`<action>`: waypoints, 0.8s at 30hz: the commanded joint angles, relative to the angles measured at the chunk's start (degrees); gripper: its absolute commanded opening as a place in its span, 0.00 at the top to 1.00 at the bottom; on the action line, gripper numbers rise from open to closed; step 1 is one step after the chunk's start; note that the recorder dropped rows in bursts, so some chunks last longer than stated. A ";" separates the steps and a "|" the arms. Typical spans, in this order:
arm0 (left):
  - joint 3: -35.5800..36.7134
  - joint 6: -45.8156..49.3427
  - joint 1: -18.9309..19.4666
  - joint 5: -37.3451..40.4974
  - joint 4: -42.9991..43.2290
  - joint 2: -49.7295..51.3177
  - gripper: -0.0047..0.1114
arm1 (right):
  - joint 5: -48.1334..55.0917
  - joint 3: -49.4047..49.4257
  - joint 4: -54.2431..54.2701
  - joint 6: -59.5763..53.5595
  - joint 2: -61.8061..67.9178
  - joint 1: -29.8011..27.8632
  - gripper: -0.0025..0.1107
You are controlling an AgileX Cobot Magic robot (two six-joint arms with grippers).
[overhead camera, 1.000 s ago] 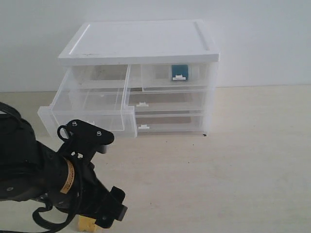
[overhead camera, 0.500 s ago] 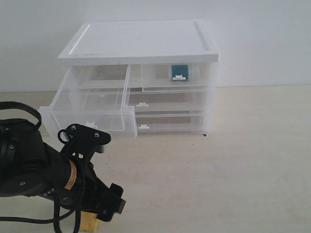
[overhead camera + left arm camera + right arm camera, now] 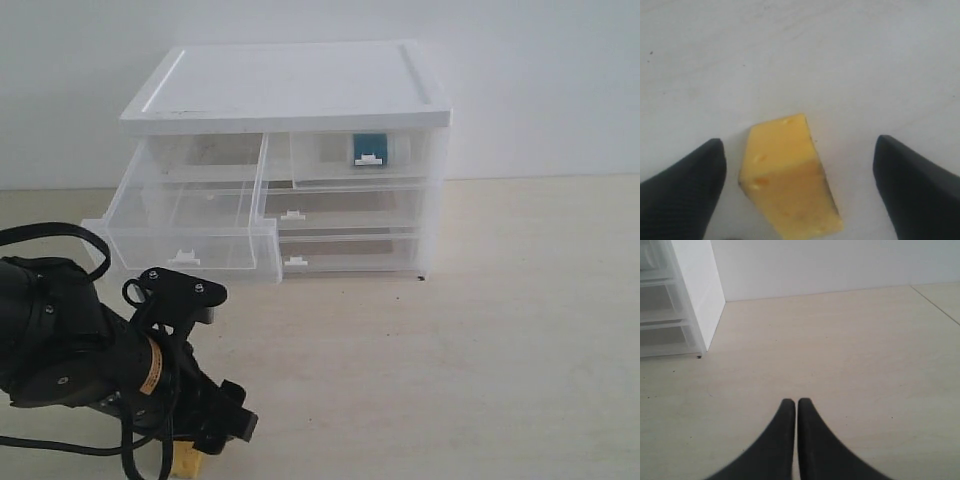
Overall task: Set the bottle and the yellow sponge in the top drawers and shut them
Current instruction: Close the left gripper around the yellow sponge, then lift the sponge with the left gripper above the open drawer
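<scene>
The yellow sponge (image 3: pixel 790 180) lies on the table between the two black fingers of my left gripper (image 3: pixel 799 145), which is open and touches it on neither side. In the exterior view only a corner of the sponge (image 3: pixel 186 463) shows under the left gripper (image 3: pixel 200 440) at the bottom left. The top left drawer (image 3: pixel 190 225) is pulled out and looks empty. The top right drawer (image 3: pixel 360 160) is pushed in, and the bottle (image 3: pixel 371 146) shows through its front as a teal patch. My right gripper (image 3: pixel 792 402) is shut on nothing, well above bare table.
The white-topped cabinet (image 3: pixel 290 85) stands against the back wall, with two full-width drawers (image 3: pixel 340 232) shut below the top pair. Its white side (image 3: pixel 695 290) is to one side of the right gripper. A black cable (image 3: pixel 60 235) loops over the left arm.
The left arm has sunk lower and drawn back from the open drawer, bringing the gripper down around the sponge. The drawer's white tab handle is now uncovered.
</scene>
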 commanded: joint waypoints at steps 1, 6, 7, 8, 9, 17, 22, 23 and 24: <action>-0.24 -0.53 0.15 -0.74 0.08 0.11 0.50 | -0.46 0.26 -0.06 -0.22 -0.30 0.14 0.98; -0.24 -0.53 0.15 -1.07 3.18 0.11 0.89 | -0.46 0.26 -0.06 -0.22 -0.30 0.14 0.98; -0.24 -0.53 0.15 -1.07 3.75 -0.02 0.92 | -0.46 0.26 -0.06 -0.22 -0.30 0.14 0.98; -0.24 -0.53 0.15 -0.96 4.02 -0.11 0.92 | -0.46 0.26 -0.06 -0.22 -0.30 0.14 0.98; -0.24 -0.53 0.15 -0.73 4.16 -0.42 0.92 | -0.46 0.26 -0.06 -0.22 -0.30 0.14 0.98; -0.24 6.63 -2.03 6.34 1.65 -10.10 0.92 | -0.46 0.26 -0.06 -0.22 -0.30 0.14 0.98; -0.51 32.20 -3.41 8.97 -17.93 -18.60 0.92 | -0.46 0.26 -0.06 -0.22 -0.30 0.14 0.98; -1.09 38.94 -3.41 11.01 -22.93 -20.05 0.92 | -0.46 0.26 -0.06 -0.22 -0.30 0.14 0.98; -2.07 45.61 -3.41 13.94 -27.48 -21.28 0.92 | -0.46 0.26 -0.06 -0.22 -0.30 0.14 0.98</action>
